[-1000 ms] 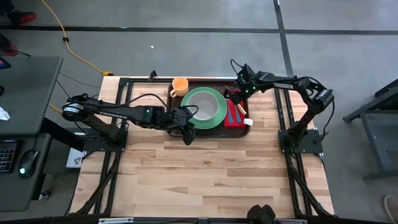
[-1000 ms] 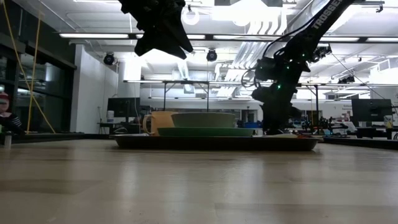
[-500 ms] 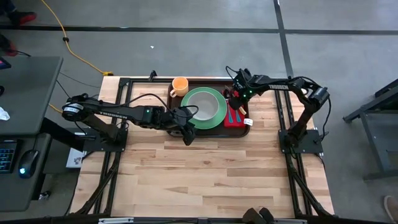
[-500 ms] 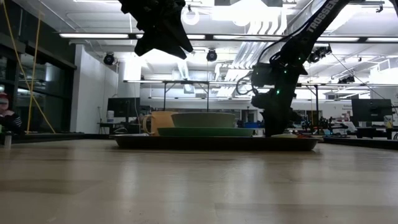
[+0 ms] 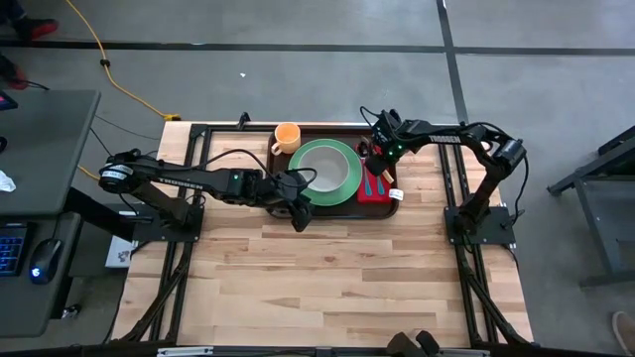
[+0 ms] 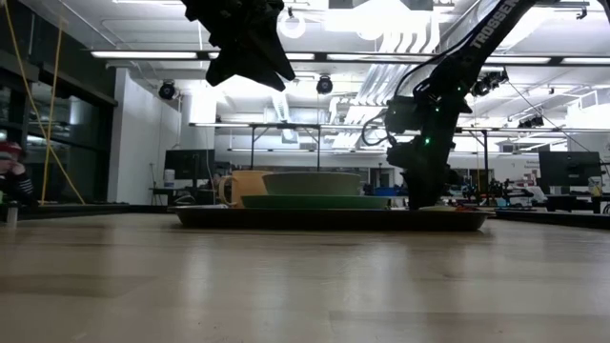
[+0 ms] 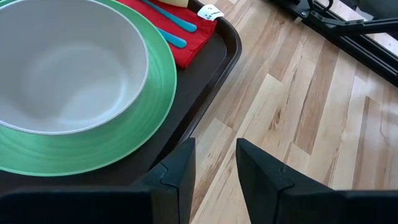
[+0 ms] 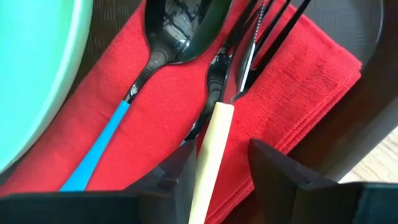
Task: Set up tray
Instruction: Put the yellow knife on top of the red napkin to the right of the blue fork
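The dark brown tray [image 5: 327, 130] sits at the table's far middle. On it stand an orange cup [image 5: 287, 137] and a green plate [image 5: 342, 186] with a pale bowl [image 5: 322, 167]. A red napkin [image 8: 155, 106] lies at the tray's right end. On the napkin lie a blue-handled spoon [image 8: 99, 149] and a cream-handled knife [image 8: 208, 149]. My right gripper [image 8: 217, 158] is open, low over the napkin, a finger on each side of the knife's handle. My left gripper [image 7: 214, 168] is open and holds nothing, raised above the tray's near rim [image 7: 205, 81]. My right gripper points down over the knife's cream handle [image 8: 205, 165], which lies flat on the napkin along the line of the fingers. One finger [image 8: 177, 177] stands right beside the handle; I cannot tell whether it touches. The other finger [image 8: 280, 174] is clear of it.
Bare wooden table [image 5: 327, 278] spreads from the tray toward the near edge. A small white tag [image 7: 210, 11] lies at the napkin's near right corner. In the low view the left arm [image 6: 243, 38] hangs high above the table.
My right gripper has moved slightly toward the table's near side and come down a little over the red napkin, then kept still. The left arm and the things on the tray have not moved.
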